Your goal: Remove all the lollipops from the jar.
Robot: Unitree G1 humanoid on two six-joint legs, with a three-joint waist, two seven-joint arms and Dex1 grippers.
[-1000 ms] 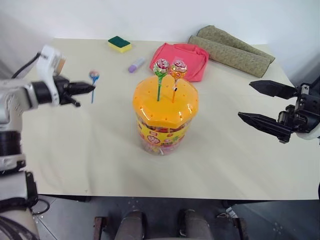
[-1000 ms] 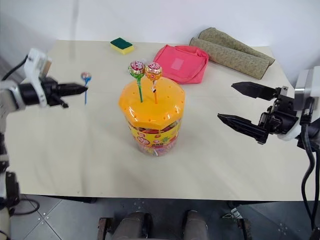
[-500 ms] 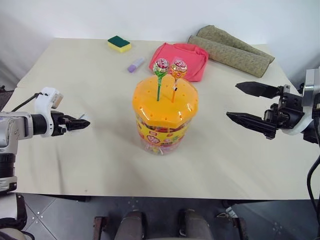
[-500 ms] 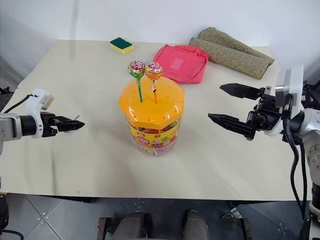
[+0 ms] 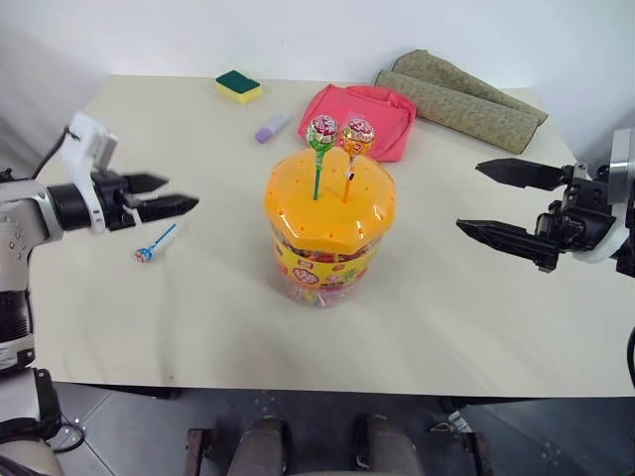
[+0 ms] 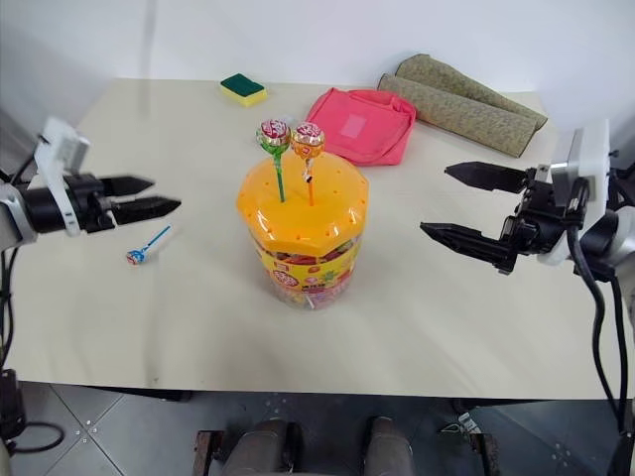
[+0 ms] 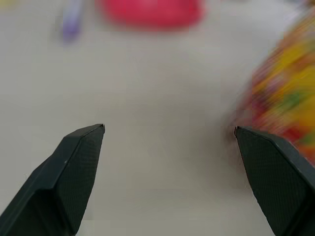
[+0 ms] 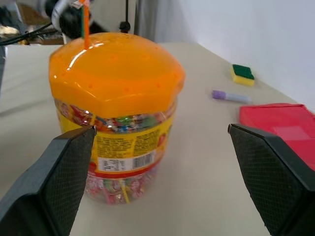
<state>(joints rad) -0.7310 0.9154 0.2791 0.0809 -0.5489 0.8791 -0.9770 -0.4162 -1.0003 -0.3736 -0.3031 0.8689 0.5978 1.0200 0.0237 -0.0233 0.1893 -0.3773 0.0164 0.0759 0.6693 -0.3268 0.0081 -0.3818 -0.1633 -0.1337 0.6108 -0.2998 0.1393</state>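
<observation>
The jar (image 5: 322,260) stands mid-table, a clear tub with an orange holed lid (image 5: 329,203). Two lollipops stand upright in the lid, one on a green stick (image 5: 319,133) and one on an orange stick (image 5: 357,135). A third lollipop (image 5: 154,244), on a blue stick, lies flat on the table left of the jar. My left gripper (image 5: 180,192) hovers open just above and behind it, pointing toward the jar, holding nothing. To the right of the jar my right gripper (image 5: 468,196) is open and empty, with the jar (image 8: 115,83) straight ahead between its fingers.
Behind the jar lie a pink pouch (image 5: 362,114), a lilac cylinder (image 5: 271,128), a yellow-green sponge (image 5: 237,86) and a rolled olive cloth (image 5: 461,99). The table's front edge runs well in front of the jar.
My left gripper, shut on the blue-stick lollipop a second ago, dipped to the table, opened and rose again. That lollipop now lies on the table. The right gripper stayed put.
</observation>
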